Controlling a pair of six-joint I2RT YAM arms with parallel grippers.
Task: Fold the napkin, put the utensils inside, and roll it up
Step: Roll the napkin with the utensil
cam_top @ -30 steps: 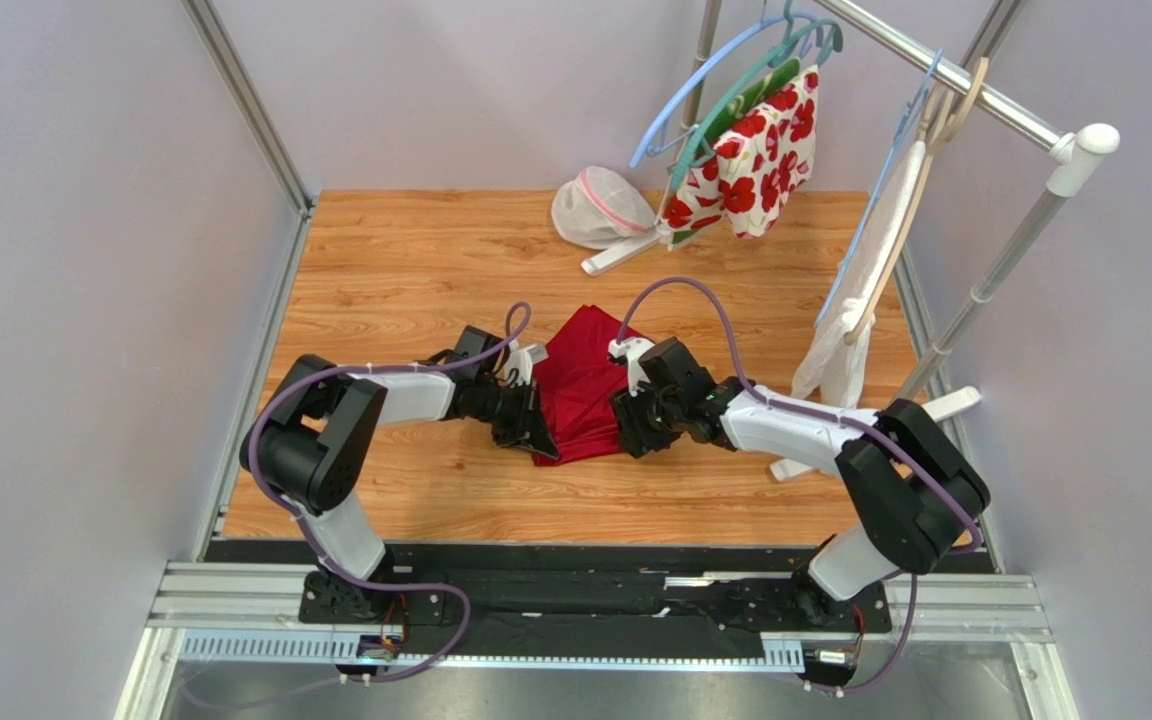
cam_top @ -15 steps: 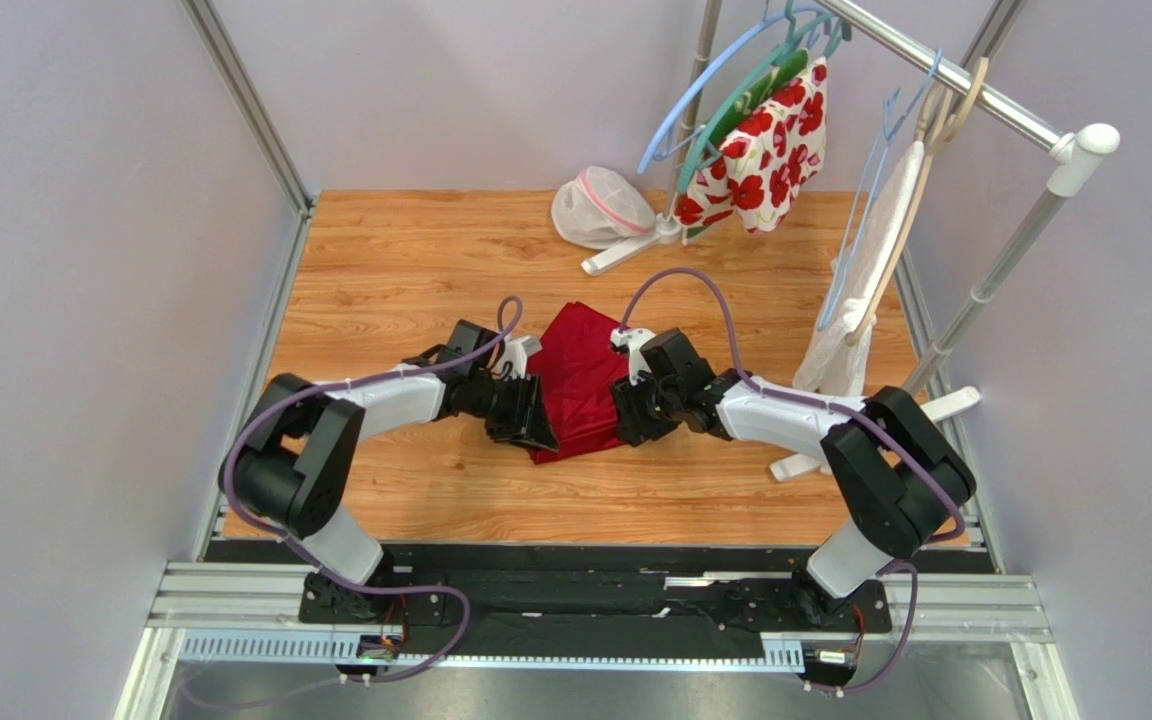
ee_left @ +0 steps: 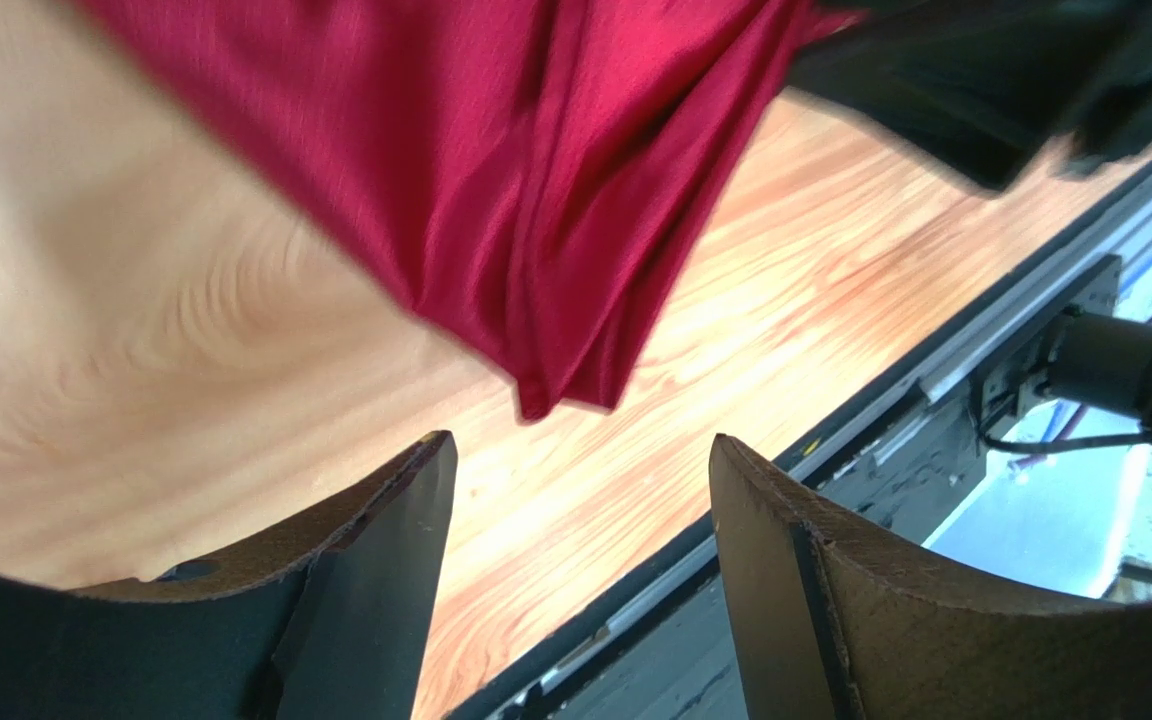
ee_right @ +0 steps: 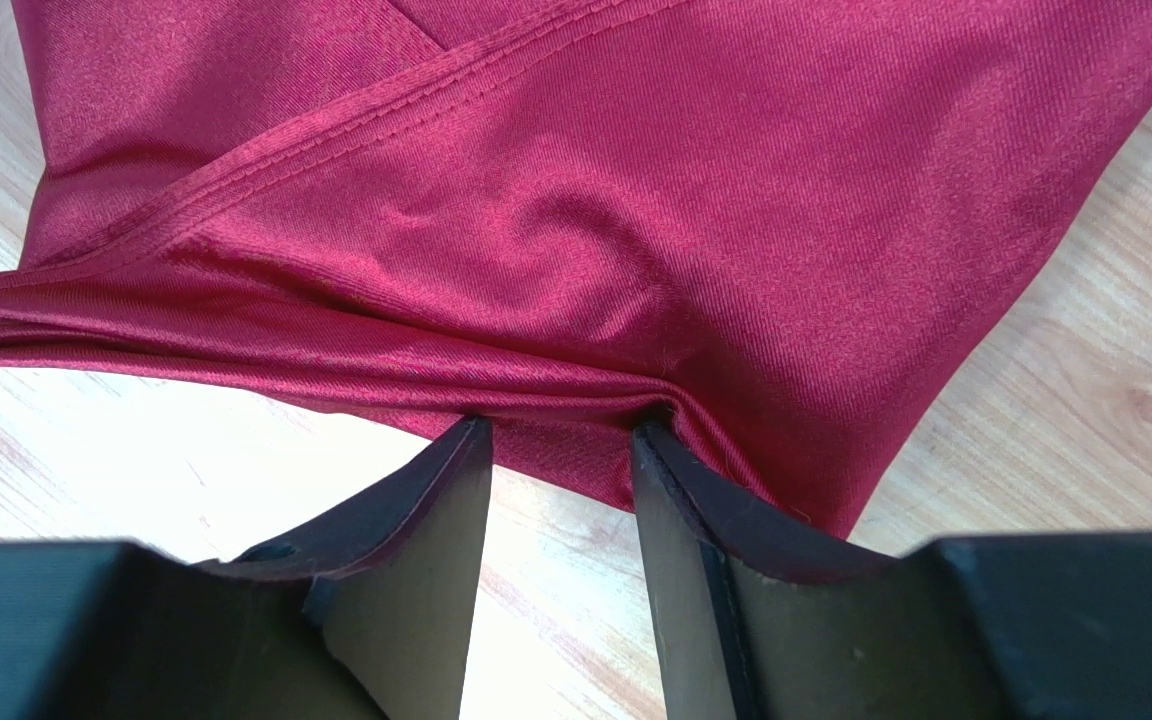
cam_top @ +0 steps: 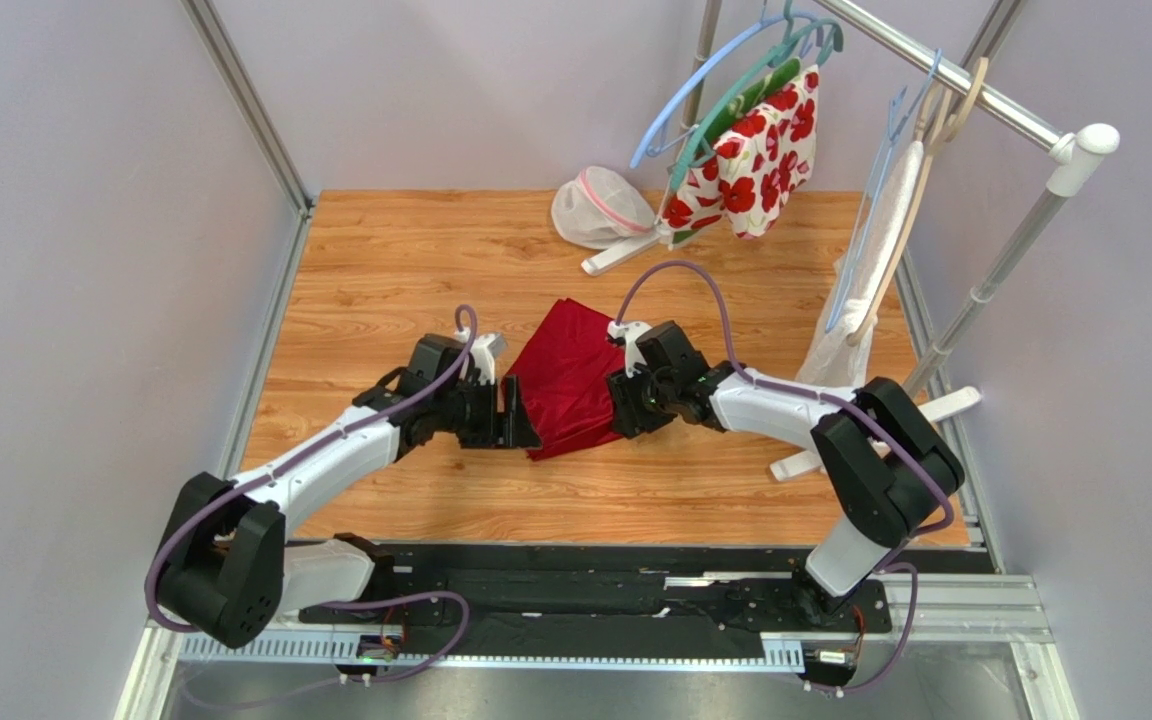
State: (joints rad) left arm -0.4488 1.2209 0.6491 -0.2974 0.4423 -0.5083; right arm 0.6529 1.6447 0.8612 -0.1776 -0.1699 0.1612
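You're early in the job: the napkin sits loosely folded in the middle of the table, no utensil is in sight, and the rolling is all ahead. Its long axis runs far-to-near, with a pointed corner aiming at the arm bases. Your left gripper stands wide apart just beside it, empty. Your right gripper is part open at its right-hand fold.

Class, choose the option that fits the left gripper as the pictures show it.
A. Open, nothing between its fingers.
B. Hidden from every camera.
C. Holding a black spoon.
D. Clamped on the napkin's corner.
A: the left gripper has its jaws apart with only the wooden table showing between them, and the napkin ends short of its fingertips.
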